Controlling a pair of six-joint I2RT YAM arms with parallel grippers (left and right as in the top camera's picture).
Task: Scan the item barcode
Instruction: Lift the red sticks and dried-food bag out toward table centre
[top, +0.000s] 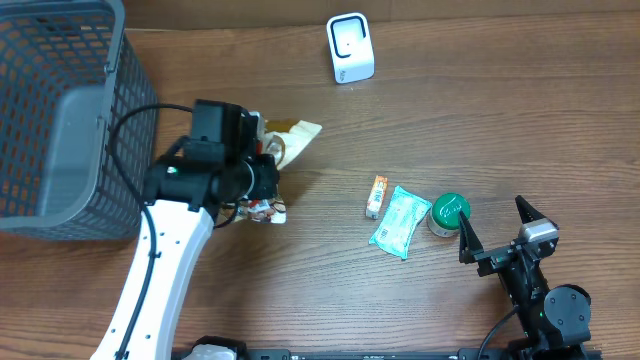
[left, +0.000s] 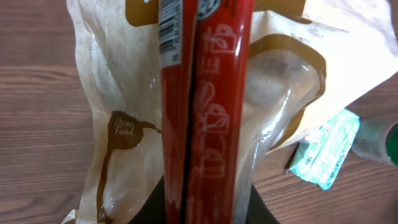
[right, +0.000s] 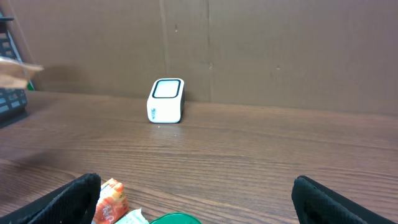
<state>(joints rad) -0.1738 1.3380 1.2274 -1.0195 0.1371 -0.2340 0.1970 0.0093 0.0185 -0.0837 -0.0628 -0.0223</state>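
Toward desk (top: 330, 300) left side, L gripper (top: 263, 190) is clenched on red packet (left: 211, 112), barcode (left: 169, 28) at its free end. Lift clear of dried-food pouch (left: 118, 137), aim barcode at scanner (top: 350, 48) by far edge, hold steady. R gripper (top: 492, 215) spread, empty, near-right corner.

The red packet (left: 211, 112) carries white line drawings (plus a black-and-white barcode (left: 169, 28)); the pouch (left: 118, 149) is cream printed brown, the scanner (top: 350, 48) white, the basket (top: 60, 120) grey mesh.

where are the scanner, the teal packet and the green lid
scanner (top: 350, 48), overhead view, middle of its white body
teal packet (top: 400, 222), overhead view, its middle
green lid (top: 449, 209), overhead view, its top
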